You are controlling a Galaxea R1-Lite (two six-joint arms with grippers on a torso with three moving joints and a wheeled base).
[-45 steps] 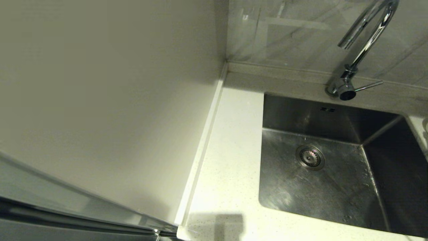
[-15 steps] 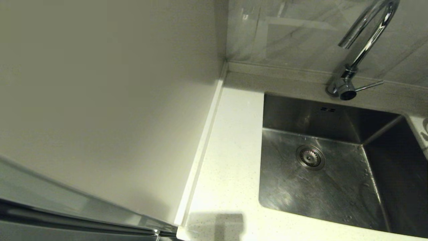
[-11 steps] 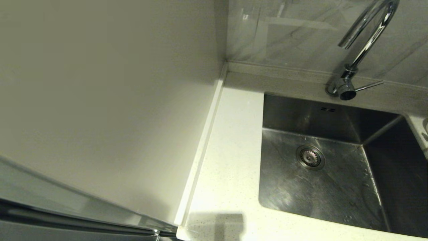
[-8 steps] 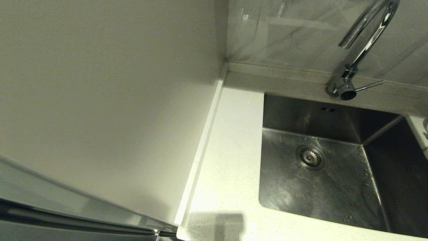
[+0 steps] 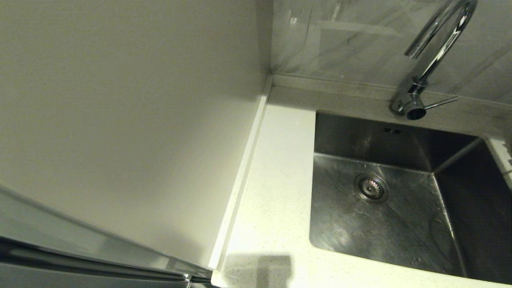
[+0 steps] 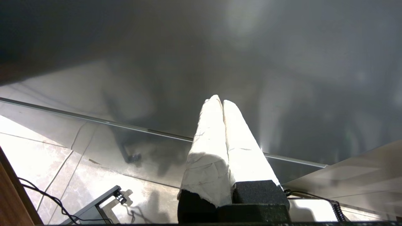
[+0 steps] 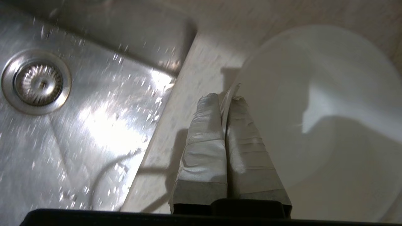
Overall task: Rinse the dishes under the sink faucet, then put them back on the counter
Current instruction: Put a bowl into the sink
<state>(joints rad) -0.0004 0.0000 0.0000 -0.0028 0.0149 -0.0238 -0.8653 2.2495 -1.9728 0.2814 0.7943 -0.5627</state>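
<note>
Nothing shifted in sink (image 5: 384, 224) since earlier. Right gripper (image 7: 226, 99) pinches bowl (image 7: 317, 103) rim; bowl body at fingers' 2 o'clock, over counter (image 7: 188, 91). Left gripper (image 6: 219, 102) closed, empty.

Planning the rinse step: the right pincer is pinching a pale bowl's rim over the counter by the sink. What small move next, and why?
Probably carry the bowl sideways over the sink toward the faucet: the right pincer grips its rim, and the basin holds no dish.

My head cam looks steeply down from above at the sink (image 5: 400, 216), counter (image 5: 276, 200) and faucet (image 5: 436, 52), wall panel (image 5: 120, 100) filling its left half. Right wrist cam sits close over the sink's edge, sharing the drain strainer (image 7: 36, 81) with head view. Left wrist cam faces a glossy dark-grey front, sharing nothing.
</note>
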